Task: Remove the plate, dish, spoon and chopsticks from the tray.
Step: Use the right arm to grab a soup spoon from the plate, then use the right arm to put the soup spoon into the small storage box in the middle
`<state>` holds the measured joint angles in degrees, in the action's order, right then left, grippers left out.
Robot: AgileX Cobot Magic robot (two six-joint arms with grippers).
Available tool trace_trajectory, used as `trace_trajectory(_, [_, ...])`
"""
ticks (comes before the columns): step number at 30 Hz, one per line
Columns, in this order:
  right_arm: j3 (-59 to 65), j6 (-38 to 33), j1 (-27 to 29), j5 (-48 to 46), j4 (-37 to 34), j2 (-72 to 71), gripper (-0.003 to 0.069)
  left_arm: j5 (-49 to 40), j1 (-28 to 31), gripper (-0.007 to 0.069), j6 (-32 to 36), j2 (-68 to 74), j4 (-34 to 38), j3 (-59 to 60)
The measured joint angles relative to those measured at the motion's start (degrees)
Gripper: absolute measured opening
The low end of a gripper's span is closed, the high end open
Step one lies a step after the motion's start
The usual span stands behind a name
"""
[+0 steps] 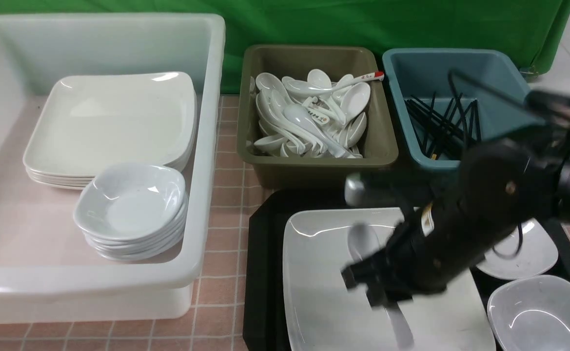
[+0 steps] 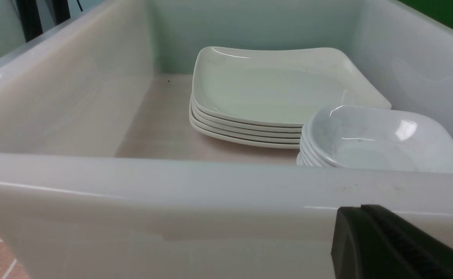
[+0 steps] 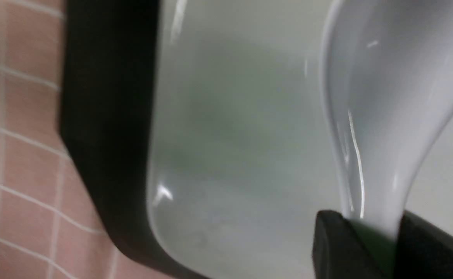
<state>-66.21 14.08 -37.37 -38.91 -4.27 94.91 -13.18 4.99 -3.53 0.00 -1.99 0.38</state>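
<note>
A large white square plate point(image 1: 324, 297) lies on the black tray point(image 1: 263, 273). The white spoon point(image 1: 363, 240) is over the plate, and its handle runs between the fingers of my right gripper point(image 1: 368, 285). In the right wrist view the spoon point(image 3: 385, 97) has its handle pinched in the right gripper point(image 3: 373, 232), above the plate point(image 3: 230, 135) and the tray point(image 3: 106, 116). One small white dish point(image 1: 536, 251) and another point(image 1: 540, 312) sit at the tray's right. The chopsticks are in the blue bin. My left gripper point(image 2: 362, 211) is shut and empty, just outside the white tub's front wall.
A big white tub point(image 1: 206, 204) on the left holds stacked square plates point(image 1: 114, 122) and stacked small bowls point(image 1: 131, 204). Behind the tray stand an olive bin point(image 1: 314, 165) full of white spoons and a blue bin point(image 1: 402, 97) with thin black sticks.
</note>
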Motion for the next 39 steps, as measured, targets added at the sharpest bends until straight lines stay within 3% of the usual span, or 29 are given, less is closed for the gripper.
trace_trajectory(4, [-6.4,-2.7,0.4,5.2,0.1,-0.1,0.0198,0.0,0.0,0.002,0.0,0.0,0.0,0.0])
trace_trajectory(7, [-10.1,-4.5,2.0,14.7,0.1,0.9,0.0198,0.0,0.0,0.002,0.0,0.0,0.0,0.0])
trace_trajectory(10, [-15.0,-5.5,5.3,26.2,0.2,5.1,0.0198,0.0,0.0,0.002,0.0,0.0,0.0,0.0])
trace_trajectory(17, [-22.6,-5.6,9.8,38.9,0.2,18.0,0.0198,0.0,0.0,0.002,0.0,0.0,0.0,0.0])
trace_trajectory(21, [-24.5,-5.6,10.6,41.1,0.2,24.1,0.0244,0.0,0.0,0.002,0.0,0.0,0.0,0.0])
trace_trajectory(26, [-24.8,-5.6,10.7,40.6,0.2,25.3,0.0386,0.0,0.0,0.002,0.0,0.0,0.0,0.0])
trace_trajectory(29, [-24.9,-5.7,10.7,37.6,0.2,22.6,0.04,0.0,0.0,0.002,0.0,0.0,0.0,0.0])
trace_trajectory(33, [-26.1,-7.3,10.7,27.9,0.2,16.4,0.0328,0.0,0.0,0.002,0.0,0.0,0.0,0.0])
trace_trajectory(39, [-27.9,-17.6,10.7,2.9,0.2,-1.1,0.0048,0.0,0.0,0.002,0.0,0.0,0.0,0.0])
